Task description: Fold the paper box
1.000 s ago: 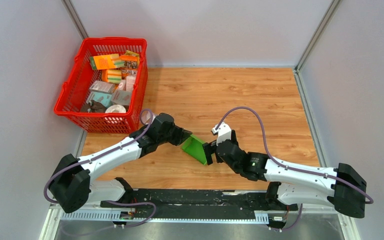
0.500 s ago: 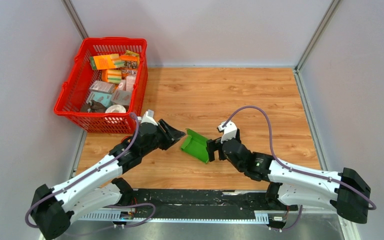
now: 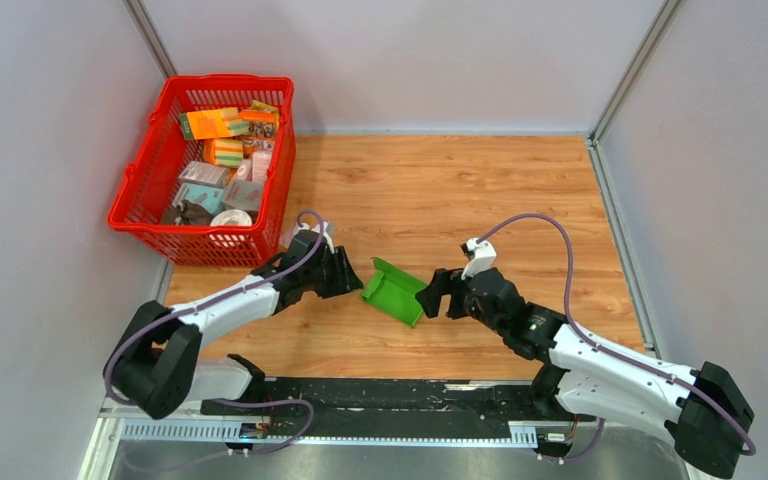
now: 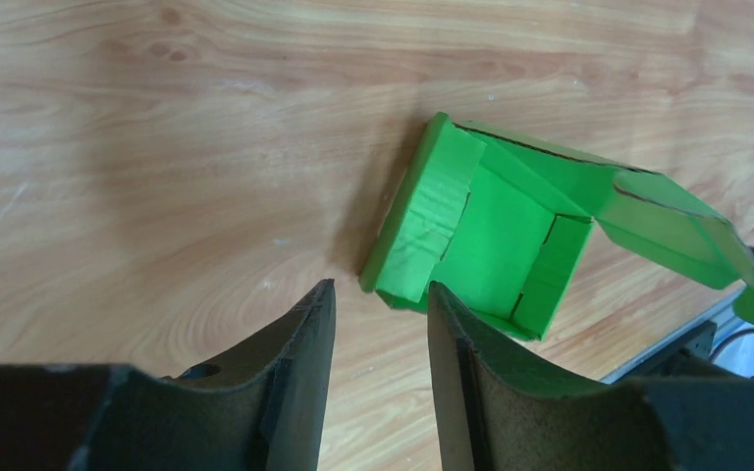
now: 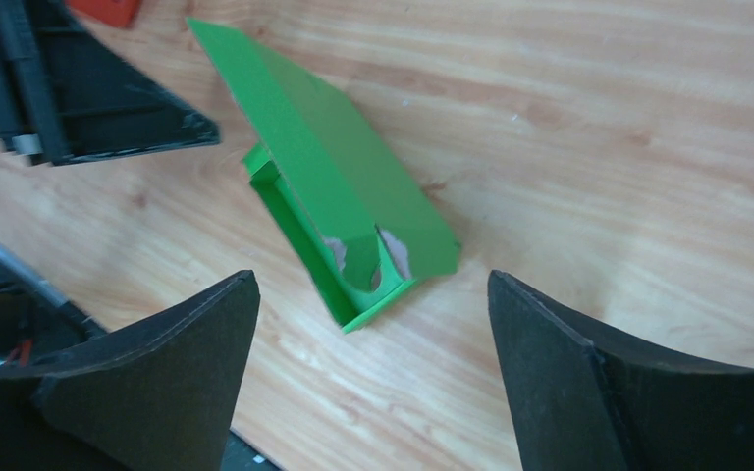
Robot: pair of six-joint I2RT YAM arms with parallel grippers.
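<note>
basket rear-left, open table behind box

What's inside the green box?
The paper box looks empty: only green floor and walls show from the left wrist. From the right wrist, its lid covers most of it.

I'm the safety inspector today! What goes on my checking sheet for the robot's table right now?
Surface: wooden table, no spills seen.
Job's things: green paper box lying on the table, partly folded, lid flap up.
Clutter: red basket of small packages, far left corner.
Grippers: left gripper open a little, right gripper open wide; neither holds the box.
Cables: purple cable looped over each arm, off the box.
Surroundings: grey walls on three sides.
</note>
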